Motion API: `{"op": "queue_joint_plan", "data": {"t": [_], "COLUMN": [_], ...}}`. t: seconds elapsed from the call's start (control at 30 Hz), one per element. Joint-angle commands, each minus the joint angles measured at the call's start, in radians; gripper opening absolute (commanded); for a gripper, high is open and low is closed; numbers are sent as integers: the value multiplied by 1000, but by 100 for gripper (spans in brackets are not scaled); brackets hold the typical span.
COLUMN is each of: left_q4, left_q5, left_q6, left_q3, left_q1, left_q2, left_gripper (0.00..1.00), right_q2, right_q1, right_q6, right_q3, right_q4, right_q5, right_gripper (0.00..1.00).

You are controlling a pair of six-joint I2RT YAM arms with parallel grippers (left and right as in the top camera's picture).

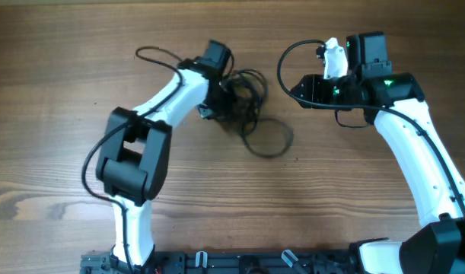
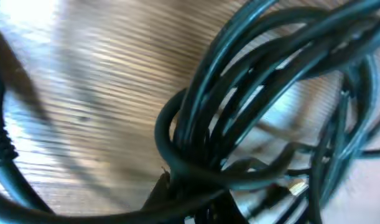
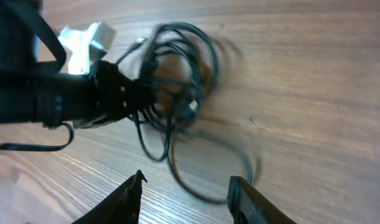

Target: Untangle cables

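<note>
The cables (image 1: 246, 93) are a tangle of thin black cords at the table's middle back, with one loose loop (image 1: 271, 141) trailing to the front right. My left gripper (image 1: 217, 103) is pushed into the tangle's left side and looks shut on a bunch of cords. In the left wrist view the cords (image 2: 252, 93) fill much of the right half and mostly hide the fingers (image 2: 196, 199). My right gripper (image 1: 291, 85) is open and empty, right of the tangle and apart from it. In the right wrist view its fingertips (image 3: 186, 193) frame the loop (image 3: 208, 180), with the tangle (image 3: 177, 81) and left gripper (image 3: 124, 93) beyond.
The wooden table (image 1: 57, 114) carries only the cables. The left arm's own thicker black wire (image 1: 152, 53) arcs at the back left. A black rail (image 1: 240, 262) runs along the front edge between the arm bases.
</note>
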Motion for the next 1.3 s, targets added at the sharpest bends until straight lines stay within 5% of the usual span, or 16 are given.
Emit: {"op": "queue_joint_plan", "data": {"t": [0.0, 0.1, 0.2, 0.6, 0.73, 1.07, 1.17, 1.23, 1.27], "left_q4": [-49, -114, -140, -113, -114, -32, -18, -18, -17], "left_q5": [392, 449, 449, 502, 550, 556, 407, 259, 202], "left_q6": [602, 875, 996, 1049, 1049, 958, 838, 704, 626], "left_q3": [2, 2, 2, 2, 2, 2, 2, 2, 2], "left_q1": [52, 61, 48, -44, -63, -39, -30, -30, -30], "left_q2": [-173, -204, -204, -204, -204, -204, -204, -204, -204], "left_gripper": [4, 4, 4, 4, 4, 4, 37, 72, 80], "right_q2": [17, 17, 17, 198, 270, 311, 280, 232, 200], "right_q1": [3, 3, 3, 23, 29, 29, 29, 29, 29], "right_q6": [-101, -221, -259, -446, -308, -163, -148, -144, -119], "right_q3": [46, 47, 46, 44, 24, 24, 29, 37, 37], "right_q4": [23, 20, 19, 7, 97, 58, 58, 54, 49], "right_q5": [-65, -98, -119, -181, -36, -80, -177, -182, -182], "right_gripper": [48, 55, 57, 54, 37, 4, 4, 4, 4]}}
